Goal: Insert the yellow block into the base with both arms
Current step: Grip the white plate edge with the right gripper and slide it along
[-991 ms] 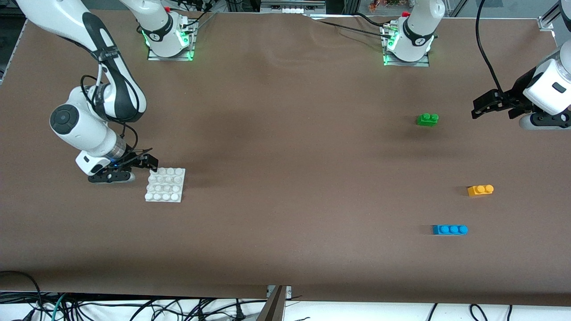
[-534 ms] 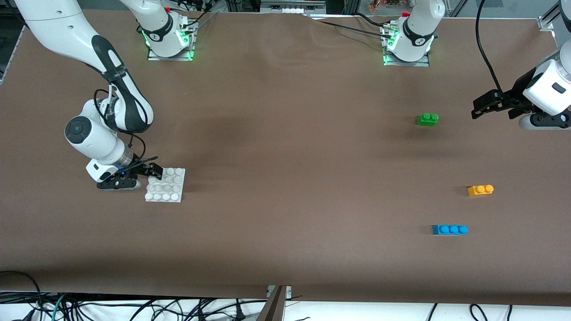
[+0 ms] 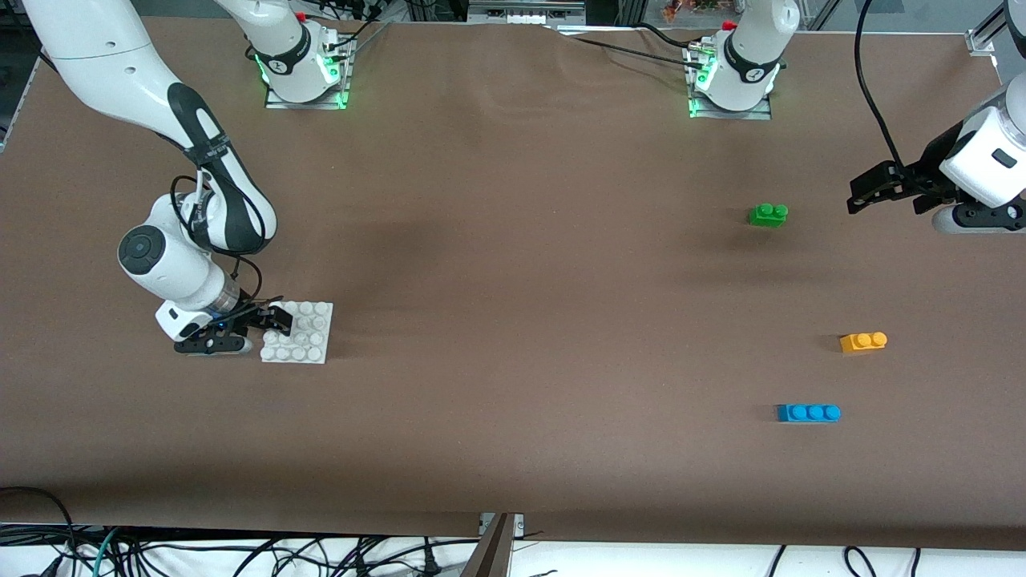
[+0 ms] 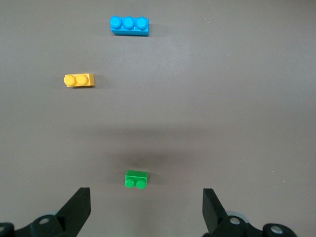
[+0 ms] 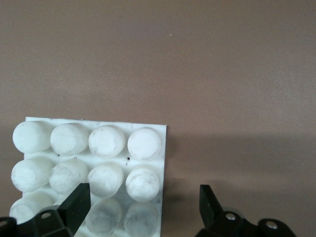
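Light, stiff plastic by the look, small orange-yellow two-stud brick (image 3: 863,342) near the desk's left-arm edge suits a flat-side pinch; left gripper (image 3: 870,195) waits agape, right gripper (image 3: 268,319) spread at the white studded base plate's (image 3: 300,343) edge.

The right gripper (image 3: 276,320) (fingers spread) has slid in from beside the base (image 3: 309,353) to over its edge.
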Controlling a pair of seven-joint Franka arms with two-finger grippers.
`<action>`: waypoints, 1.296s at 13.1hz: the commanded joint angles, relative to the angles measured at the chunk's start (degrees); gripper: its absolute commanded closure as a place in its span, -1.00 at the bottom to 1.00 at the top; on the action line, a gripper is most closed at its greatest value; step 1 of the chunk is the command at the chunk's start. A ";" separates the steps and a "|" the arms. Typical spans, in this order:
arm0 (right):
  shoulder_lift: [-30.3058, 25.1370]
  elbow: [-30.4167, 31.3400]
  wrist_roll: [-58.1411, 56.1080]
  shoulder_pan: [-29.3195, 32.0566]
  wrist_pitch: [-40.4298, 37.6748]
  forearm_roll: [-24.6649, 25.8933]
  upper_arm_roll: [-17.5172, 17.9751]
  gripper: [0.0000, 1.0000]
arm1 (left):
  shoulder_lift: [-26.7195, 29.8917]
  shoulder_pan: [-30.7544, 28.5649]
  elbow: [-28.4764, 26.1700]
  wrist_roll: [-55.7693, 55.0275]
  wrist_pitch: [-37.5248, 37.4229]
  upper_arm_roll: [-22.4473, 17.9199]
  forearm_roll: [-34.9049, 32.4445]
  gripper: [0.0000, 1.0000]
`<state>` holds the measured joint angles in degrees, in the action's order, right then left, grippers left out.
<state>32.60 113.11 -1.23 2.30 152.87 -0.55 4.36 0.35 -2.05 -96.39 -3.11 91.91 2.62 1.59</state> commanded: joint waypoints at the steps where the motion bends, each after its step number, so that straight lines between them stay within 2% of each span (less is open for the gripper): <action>1: 1.50 -1.40 -0.62 0.51 1.11 -0.68 0.30 -0.95 | 0.00 -0.42 0.50 0.30 -0.77 0.01 1.57 -1.00; 5: 2.91 -1.40 0.08 0.51 2.96 -0.85 0.30 -0.94 | 0.00 -0.42 0.50 0.30 -0.77 0.01 1.57 -1.00; 13: 3.70 -2.10 0.08 0.33 2.96 -3.40 0.48 -0.72 | 0.00 -0.42 0.50 0.30 -0.77 0.01 1.57 -1.00; 17: 4.75 -2.10 0.17 -0.28 4.89 -3.40 1.27 -0.71 | 0.00 -0.42 0.50 0.30 -0.77 0.01 1.57 -1.00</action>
<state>35.47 112.27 -1.07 2.20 156.22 -3.34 4.94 0.35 -2.06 -96.39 -3.11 91.91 2.62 1.59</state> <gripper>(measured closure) 0.141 0.000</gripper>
